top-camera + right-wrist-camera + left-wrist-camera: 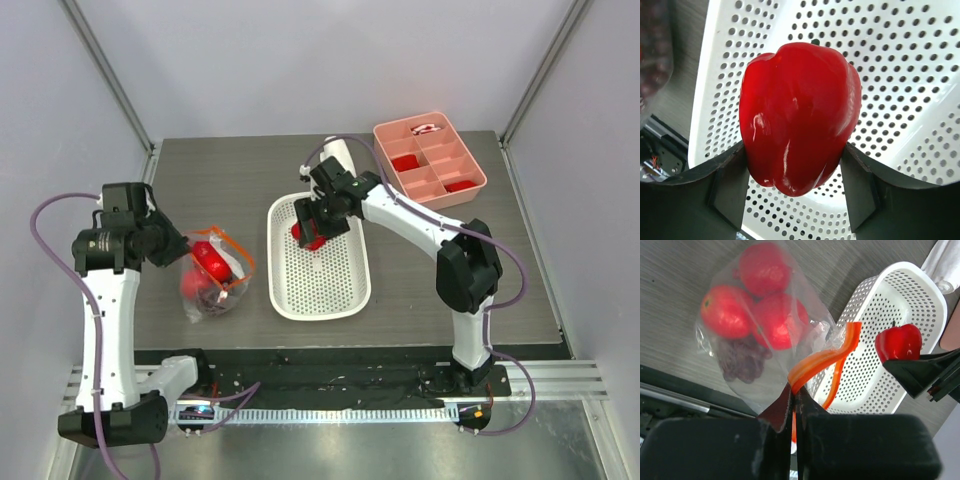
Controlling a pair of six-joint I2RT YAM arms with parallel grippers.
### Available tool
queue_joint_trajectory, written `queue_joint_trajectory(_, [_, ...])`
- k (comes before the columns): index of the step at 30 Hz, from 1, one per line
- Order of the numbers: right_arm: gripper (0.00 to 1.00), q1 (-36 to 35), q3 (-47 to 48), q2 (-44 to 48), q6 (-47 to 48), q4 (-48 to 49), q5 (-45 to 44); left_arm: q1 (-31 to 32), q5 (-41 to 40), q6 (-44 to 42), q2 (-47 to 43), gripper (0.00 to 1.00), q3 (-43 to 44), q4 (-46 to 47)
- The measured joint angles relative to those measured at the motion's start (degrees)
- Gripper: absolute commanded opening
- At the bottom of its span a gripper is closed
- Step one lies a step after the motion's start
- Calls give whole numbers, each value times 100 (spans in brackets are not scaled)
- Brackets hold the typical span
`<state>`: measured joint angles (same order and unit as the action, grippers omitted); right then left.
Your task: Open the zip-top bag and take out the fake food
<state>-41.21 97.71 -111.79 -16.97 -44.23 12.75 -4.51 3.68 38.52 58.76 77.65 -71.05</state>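
The left gripper (794, 404) is pinching the bag's (740, 365) orange zip strip (826, 358), steadying it at the basket's (335, 285) nine o'clock. The right gripper (314, 231) is clasping a red pepper (800, 115) above the basket, probably for dropping.

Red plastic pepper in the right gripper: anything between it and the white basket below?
Nothing visible. The glossy red plastic pepper, clamped in the right gripper, hangs over the white perforated plastic basket; the floor seen around it is bare. The clear crinkly zip-top bag lies left of the basket, pinched by the left gripper.
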Motion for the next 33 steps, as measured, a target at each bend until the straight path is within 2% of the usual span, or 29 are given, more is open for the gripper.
queue_joint_trajectory(1, [80, 11, 0, -13, -9, -2, -55, 0, -33, 4, 42, 0, 87, -74])
queue_joint_trajectory(3, [85, 28, 2, -15, -48, 0, -177, 0, -50, 24, 131, 0, 238, -208])
queue_joint_trajectory(4, [91, 35, 11, -15, -59, 2, -227, 0, -44, 35, 179, 0, 289, -243])
queue_joint_trajectory(10, [95, 39, 219, -17, -144, -118, -391, 0, 125, 122, 361, 0, 313, -358])
queue_joint_trajectory(14, [93, 37, 352, -17, -144, -118, -372, 0, 334, 79, 367, 0, 313, -350])
queue_joint_trajectory(18, [82, 20, 450, -17, -435, 90, -103, 0, 551, -31, 367, 0, 313, -334])
queue_joint_trajectory(20, [69, -48, 581, -15, -669, 321, 81, 0, 643, -87, 367, 0, 313, -332])
queue_joint_trajectory(22, [60, -195, 686, -9, -999, 835, 293, 0, 728, -140, 365, 0, 313, -326])
queue_joint_trajectory(24, [51, -452, 732, 2, -1294, 1366, 457, 0, 828, -160, 363, 0, 313, -299])
queue_joint_trajectory(25, [42, -608, 767, -2, -1397, 1563, 525, 0, 859, -162, 363, 0, 313, -291])
queue_joint_trajectory(27, [32, -907, 866, -37, -1582, 1821, 645, 0, 942, -173, 363, 0, 313, -291])
queue_joint_trajectory(31, [20, -1338, 1198, -264, -1714, 2118, 828, 0, 1056, -173, 345, 0, 308, -282])
queue_joint_trajectory(33, [18, -1436, 1257, -369, -1725, 2192, 844, 0, 1132, -151, 306, 0, 258, -212])
